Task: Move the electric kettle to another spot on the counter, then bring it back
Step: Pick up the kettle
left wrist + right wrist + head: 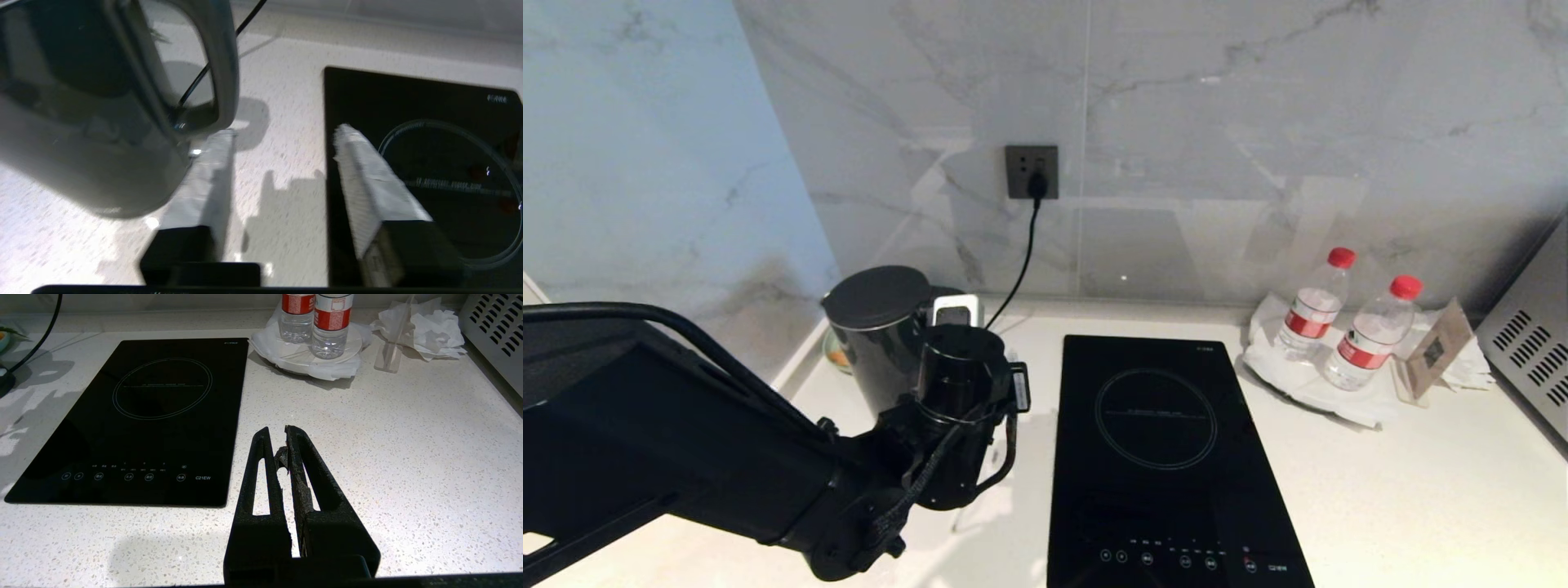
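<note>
Left wrist view: open left tool (282,134) beside electric kettle (81,114)

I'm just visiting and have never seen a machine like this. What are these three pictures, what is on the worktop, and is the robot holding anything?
It is a robot with two arms, each ending in a two-fingered gripper. The wide picture comes from a camera on its head; the other two come from cameras on its wrists, looking along the fingers. On the pale counter stand a black electric kettle, a black induction hob and two water bottles on a plate. The left gripper is beside the kettle's handle with its fingers apart, holding nothing. The right gripper hangs over bare counter beside the hob, shut and empty.
</note>
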Controlling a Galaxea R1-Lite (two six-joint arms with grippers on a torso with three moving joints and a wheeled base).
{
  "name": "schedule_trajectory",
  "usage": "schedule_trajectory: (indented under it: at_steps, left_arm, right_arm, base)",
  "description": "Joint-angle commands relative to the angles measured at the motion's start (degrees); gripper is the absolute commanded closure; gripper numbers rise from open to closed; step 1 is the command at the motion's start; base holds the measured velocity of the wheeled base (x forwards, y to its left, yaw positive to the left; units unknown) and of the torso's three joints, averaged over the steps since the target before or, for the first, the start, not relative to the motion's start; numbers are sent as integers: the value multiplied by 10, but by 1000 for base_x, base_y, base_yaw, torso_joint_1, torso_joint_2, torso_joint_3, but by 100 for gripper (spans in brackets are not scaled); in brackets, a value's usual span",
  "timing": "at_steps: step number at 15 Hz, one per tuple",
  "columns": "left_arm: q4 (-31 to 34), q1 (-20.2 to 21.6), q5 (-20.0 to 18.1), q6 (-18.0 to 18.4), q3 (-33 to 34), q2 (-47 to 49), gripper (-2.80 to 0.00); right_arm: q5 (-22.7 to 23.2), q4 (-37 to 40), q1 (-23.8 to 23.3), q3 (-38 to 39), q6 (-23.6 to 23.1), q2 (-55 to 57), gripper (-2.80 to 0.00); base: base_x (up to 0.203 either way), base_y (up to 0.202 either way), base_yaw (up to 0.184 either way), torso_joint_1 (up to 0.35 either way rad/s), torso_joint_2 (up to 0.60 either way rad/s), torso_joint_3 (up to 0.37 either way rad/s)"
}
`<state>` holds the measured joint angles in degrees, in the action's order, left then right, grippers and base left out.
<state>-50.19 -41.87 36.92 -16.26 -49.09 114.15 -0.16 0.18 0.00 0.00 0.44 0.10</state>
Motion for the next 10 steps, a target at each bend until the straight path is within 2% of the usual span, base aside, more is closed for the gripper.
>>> schedule_trajectory:
  at_steps: [1, 10]
  left_arm:
    - [-3, 8, 6, -2, -36, 40, -280]
    - [-6, 59, 3, -3, -117, 109, -280]
  right_arm:
    - [0, 0, 0, 0, 1, 0, 0]
    - [0, 0, 0, 0, 1, 0, 0]
  base:
    - [0, 0, 0, 0, 0, 0]
    - [0, 0, 0, 0, 0, 0]
